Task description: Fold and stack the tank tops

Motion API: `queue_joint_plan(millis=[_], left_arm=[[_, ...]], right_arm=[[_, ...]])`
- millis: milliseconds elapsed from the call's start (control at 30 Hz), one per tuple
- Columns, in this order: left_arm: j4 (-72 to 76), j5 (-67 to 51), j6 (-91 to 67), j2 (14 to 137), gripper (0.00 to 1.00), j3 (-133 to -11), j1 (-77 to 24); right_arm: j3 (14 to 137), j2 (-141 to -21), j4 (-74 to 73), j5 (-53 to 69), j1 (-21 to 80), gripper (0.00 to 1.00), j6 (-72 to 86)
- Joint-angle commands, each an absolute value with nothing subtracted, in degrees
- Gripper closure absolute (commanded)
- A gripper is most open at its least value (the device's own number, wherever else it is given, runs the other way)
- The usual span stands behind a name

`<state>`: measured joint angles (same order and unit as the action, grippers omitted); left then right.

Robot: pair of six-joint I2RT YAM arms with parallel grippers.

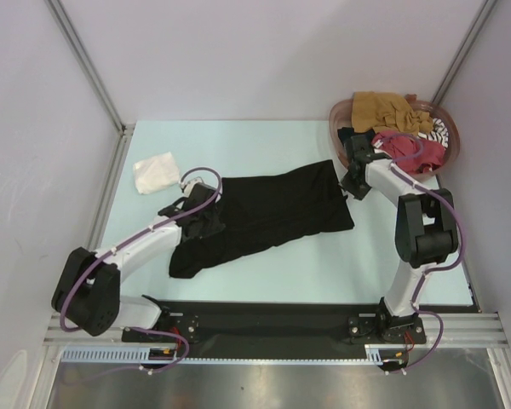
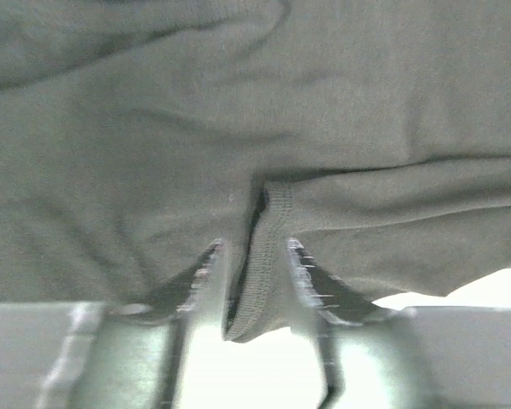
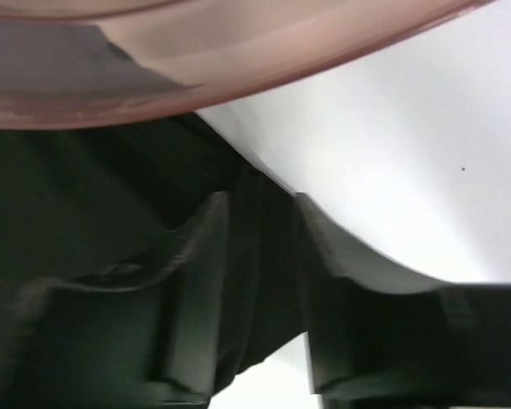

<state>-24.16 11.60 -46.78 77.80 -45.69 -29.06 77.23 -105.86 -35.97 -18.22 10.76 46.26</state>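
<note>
A large black tank top lies spread flat across the middle of the table. My left gripper sits at its left edge. In the left wrist view its jaws stand apart with a ribbed hem hanging loose between them, a gap beside it. My right gripper is at the garment's far right corner. There its jaws are also apart, with a fold of black cloth lying between them. A folded white tank top rests at the far left.
The round reddish-brown basket stands at the back right, right behind my right gripper, its rim close above the fingers. It holds mustard, red and striped tank tops. Metal frame rails border the table.
</note>
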Motion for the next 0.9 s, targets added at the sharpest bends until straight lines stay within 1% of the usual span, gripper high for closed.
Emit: queue_joint_plan(millis=[0,33,100,133,200,267,300,400,500,667,867], left_arm=[[-24.4,15.6,-44.5,73.5,0.6,-46.1,-28.5],[-25.0,16.2,-43.5,72.9,0.55,-46.4,-28.6],[-26.7,17.8,-43.0,70.4,0.5,-46.3,-28.6],[-26.8,17.8,-42.3,69.4,0.44,-45.6,-28.6],[-26.6,15.8,-41.8,66.3,0.41,-44.6,-28.5],[-25.7,13.7,-41.7,63.1,0.41,-42.3,-28.7],[-25.3,12.2,-41.9,62.3,0.41,-41.5,-29.2],[-23.8,9.2,-42.9,59.4,0.41,-38.2,-29.7],[-21.5,9.4,-43.1,58.8,0.4,-35.6,-30.0],[-21.9,9.1,-42.0,63.3,0.41,-39.1,-29.9],[-22.1,10.4,-41.2,62.9,0.42,-38.7,-29.8]], right_arm=[[76.4,-102.0,-34.0,-20.6,10.5,0.54,45.2],[75.9,-100.7,-33.8,-20.6,10.5,0.47,45.0],[74.4,-98.8,-32.9,-20.5,10.4,0.41,44.3],[72.5,-96.6,-32.4,-20.2,10.3,0.39,44.1],[69.7,-94.2,-30.6,-18.7,10.1,0.38,43.4],[64.4,-89.9,-28.1,-17.7,10.0,0.43,42.6],[62.4,-88.1,-26.9,-15.6,9.5,0.43,42.5],[53.9,-81.9,-22.2,-10.4,8.6,0.43,41.9],[48.0,-77.9,-19.2,-8.4,8.6,0.43,42.1],[44.6,-77.3,-17.1,-6.9,8.6,0.44,42.4],[41.3,-78.2,-14.9,-6.3,8.5,0.44,44.1]])
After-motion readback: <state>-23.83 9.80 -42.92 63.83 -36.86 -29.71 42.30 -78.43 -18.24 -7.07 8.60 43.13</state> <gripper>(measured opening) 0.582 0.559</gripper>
